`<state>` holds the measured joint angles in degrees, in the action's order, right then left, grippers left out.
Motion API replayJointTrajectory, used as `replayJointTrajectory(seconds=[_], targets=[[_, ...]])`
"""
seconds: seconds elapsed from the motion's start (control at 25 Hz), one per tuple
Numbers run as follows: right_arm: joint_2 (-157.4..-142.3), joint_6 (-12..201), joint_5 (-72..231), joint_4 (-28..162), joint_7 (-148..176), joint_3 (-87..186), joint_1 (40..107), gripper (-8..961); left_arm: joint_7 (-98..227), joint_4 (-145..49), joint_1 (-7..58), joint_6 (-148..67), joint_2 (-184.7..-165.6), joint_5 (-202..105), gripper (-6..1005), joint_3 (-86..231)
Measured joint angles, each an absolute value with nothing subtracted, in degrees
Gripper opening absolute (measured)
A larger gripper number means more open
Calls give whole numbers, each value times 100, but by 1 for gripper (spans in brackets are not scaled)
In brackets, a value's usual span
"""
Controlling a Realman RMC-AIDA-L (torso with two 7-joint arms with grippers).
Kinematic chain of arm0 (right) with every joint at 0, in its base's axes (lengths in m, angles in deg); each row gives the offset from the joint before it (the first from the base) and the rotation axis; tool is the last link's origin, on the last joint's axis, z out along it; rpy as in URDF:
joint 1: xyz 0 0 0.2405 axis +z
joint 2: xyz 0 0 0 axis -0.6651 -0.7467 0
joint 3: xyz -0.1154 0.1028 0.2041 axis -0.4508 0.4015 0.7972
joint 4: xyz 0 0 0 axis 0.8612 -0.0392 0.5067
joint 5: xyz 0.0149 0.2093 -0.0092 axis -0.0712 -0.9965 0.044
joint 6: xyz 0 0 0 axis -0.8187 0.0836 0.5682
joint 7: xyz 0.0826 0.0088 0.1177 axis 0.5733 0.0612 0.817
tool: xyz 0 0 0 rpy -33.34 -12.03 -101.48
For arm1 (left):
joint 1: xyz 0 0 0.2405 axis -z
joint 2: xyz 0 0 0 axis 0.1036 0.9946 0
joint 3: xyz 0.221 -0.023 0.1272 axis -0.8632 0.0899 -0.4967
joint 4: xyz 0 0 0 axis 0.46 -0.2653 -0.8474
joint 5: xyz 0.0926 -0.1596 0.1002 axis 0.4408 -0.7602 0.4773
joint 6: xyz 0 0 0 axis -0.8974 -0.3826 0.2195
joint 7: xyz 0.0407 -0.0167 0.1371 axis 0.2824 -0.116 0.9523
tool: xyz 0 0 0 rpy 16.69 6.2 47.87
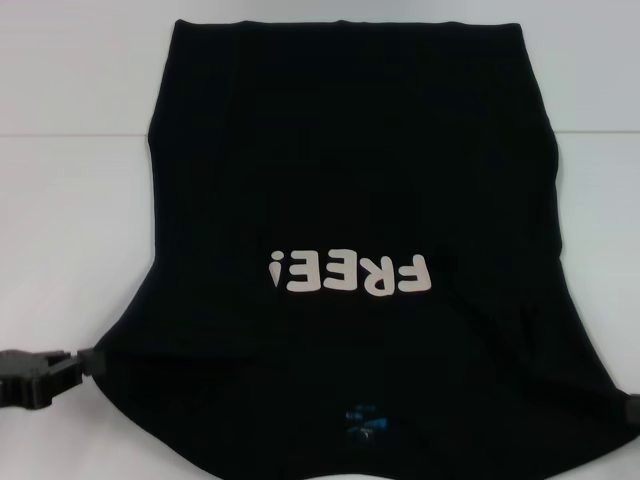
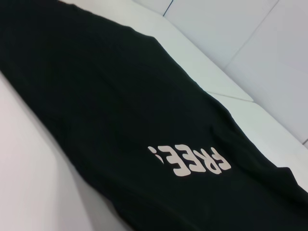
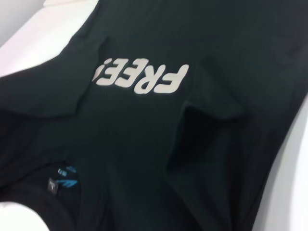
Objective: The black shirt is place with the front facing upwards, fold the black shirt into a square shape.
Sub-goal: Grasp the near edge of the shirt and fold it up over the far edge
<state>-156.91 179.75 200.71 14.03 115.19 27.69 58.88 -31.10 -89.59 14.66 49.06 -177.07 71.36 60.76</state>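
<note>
The black shirt (image 1: pixel 350 200) lies spread on the white table, front up. Its white "FREE!" letters (image 1: pixel 350 273) read upside down from my head, and the blue neck label (image 1: pixel 362 420) is at the near edge. The hem lies at the far side. My left gripper (image 1: pixel 88 360) reaches in from the near left and meets the shirt's near left edge. Only a dark sliver of my right gripper (image 1: pixel 633 411) shows, at the shirt's near right edge. The left wrist view shows the shirt (image 2: pixel 120 120) and letters (image 2: pixel 190 161). The right wrist view shows the shirt (image 3: pixel 159 144), creased folds beside the letters (image 3: pixel 142 77), and the label (image 3: pixel 62 180).
The white table (image 1: pixel 70 230) extends on both sides of the shirt and beyond its far hem. A seam line in the table surface (image 1: pixel 75 135) runs across behind the shirt's middle.
</note>
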Motion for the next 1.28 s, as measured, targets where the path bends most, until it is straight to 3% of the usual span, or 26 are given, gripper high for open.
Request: replayJointTrajectory(seconds=[1.0,1.28], targets=[[-15691,18921,20138,1835,10223,4753,4924,47,-3099,-8648,979,5528,-17625,7362,19,6029],[-15657,19080,20083,1830,10246,4976,5093,49,-3120,-8548,1113,5572,-17633,7454,19,6081]])
